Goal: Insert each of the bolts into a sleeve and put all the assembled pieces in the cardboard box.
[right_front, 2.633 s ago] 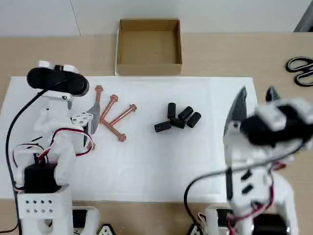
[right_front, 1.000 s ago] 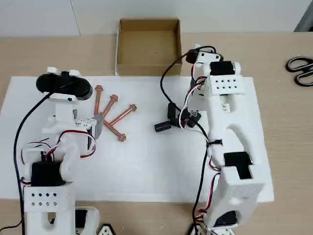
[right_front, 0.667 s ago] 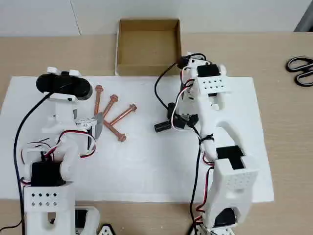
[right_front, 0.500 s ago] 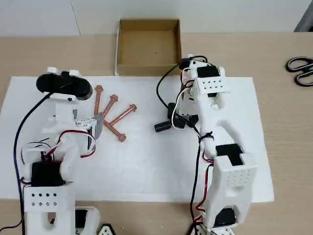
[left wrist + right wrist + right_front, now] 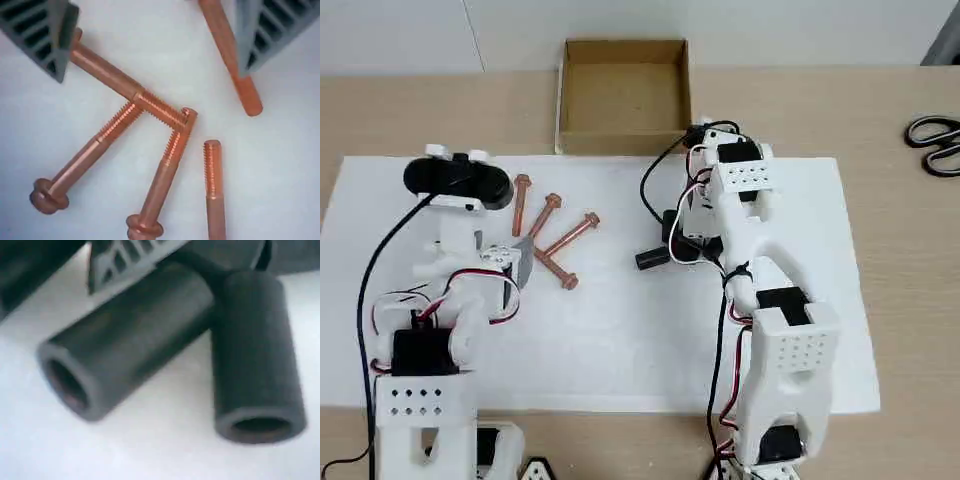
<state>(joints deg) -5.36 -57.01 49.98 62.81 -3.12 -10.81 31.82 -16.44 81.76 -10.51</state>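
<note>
Several copper bolts (image 5: pixel 557 236) lie fanned out on the white sheet (image 5: pixel 600 340), left of centre. My left gripper (image 5: pixel 524 262) hangs just above their near ends, open; in the left wrist view its fingers (image 5: pixel 42 35) flank two bolt shafts (image 5: pixel 125 87). Black sleeves (image 5: pixel 653 259) lie in a cluster right of centre. My right gripper (image 5: pixel 692 240) is down on that cluster, open; a ribbed finger (image 5: pixel 125 260) rests over the far end of one lying sleeve (image 5: pixel 125 345), with a second sleeve (image 5: pixel 255 355) beside it. The cardboard box (image 5: pixel 625 130) stands open at the back.
Scissors (image 5: pixel 935 140) lie on the wooden table at the far right. The right arm's body stretches from the front edge up across the sheet's right half. Cables hang beside both arms.
The right arm swung from the front right over to the sleeves, then edged slightly left. The left arm shifted a little toward the bolts. Bolts and sleeves stayed put.
</note>
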